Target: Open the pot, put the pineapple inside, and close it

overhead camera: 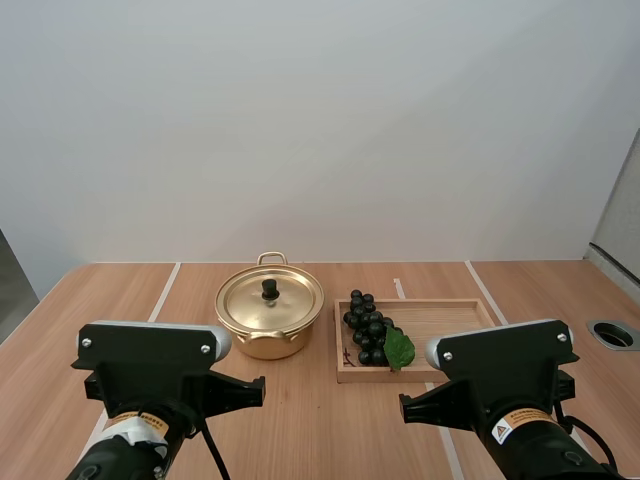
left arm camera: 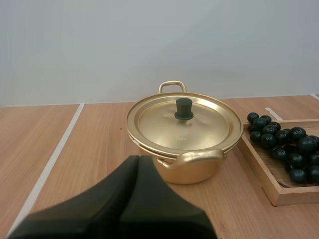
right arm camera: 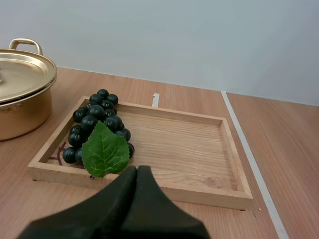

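Table (overhead camera: 300,430) bears no pineapple in view, so I judge the task to be finished, with the pineapple in the pot and the lid back on. The golden pot (left arm camera: 192,172) stands straight ahead of the left gripper (left arm camera: 139,159), near but clearly apart from it, with one side handle turned toward the fingers. The wooden tray (right arm camera: 179,144) lies just ahead of the right gripper (right arm camera: 137,169), its near rim close below the fingertips and the pot off to its left side. The lid (left arm camera: 184,124) sits flat and closed on the pot. The fruit on hand is a bunch of dark grapes (right arm camera: 94,122) rather than a pineapple; it lies in the tray's end nearest the pot, ahead of the right gripper and to the pot side, with a green leaf (right arm camera: 104,149) on its near edge. The small black knob (left arm camera: 183,108) stands upright at the lid's centre. No next move is needed, and both grippers can stay at rest. Both grippers have their fingers pressed together in one dark wedge, holding and touching nothing.
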Controlling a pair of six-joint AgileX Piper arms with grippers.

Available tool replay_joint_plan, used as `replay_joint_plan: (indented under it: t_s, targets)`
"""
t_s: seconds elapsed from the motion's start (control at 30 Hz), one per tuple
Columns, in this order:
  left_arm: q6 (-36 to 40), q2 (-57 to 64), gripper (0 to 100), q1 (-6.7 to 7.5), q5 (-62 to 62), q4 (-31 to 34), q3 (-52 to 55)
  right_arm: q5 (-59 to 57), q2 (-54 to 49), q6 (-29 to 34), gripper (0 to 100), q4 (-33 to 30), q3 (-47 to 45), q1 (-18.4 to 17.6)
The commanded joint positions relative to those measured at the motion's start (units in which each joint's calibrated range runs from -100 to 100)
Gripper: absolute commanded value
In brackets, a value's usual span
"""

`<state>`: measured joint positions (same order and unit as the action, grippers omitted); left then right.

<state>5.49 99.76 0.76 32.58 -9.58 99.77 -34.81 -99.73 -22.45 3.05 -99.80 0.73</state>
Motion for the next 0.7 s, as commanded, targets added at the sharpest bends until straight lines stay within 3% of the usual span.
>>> replay_joint_plan:
  t_s: [0.0, 0.67]
  targets:
    - [0.4, 0.2, 0, -0.04, -1.9, -0.8, 0.2, 1.5, -0.3, 0.1, 0, 0.4, -0.2, 0.2]
    - [0.4, 0.2, 0, -0.04, -1.3, -0.9, 0.2, 1.7, -0.3, 0.1, 0, 0.3, -0.2, 0.0]
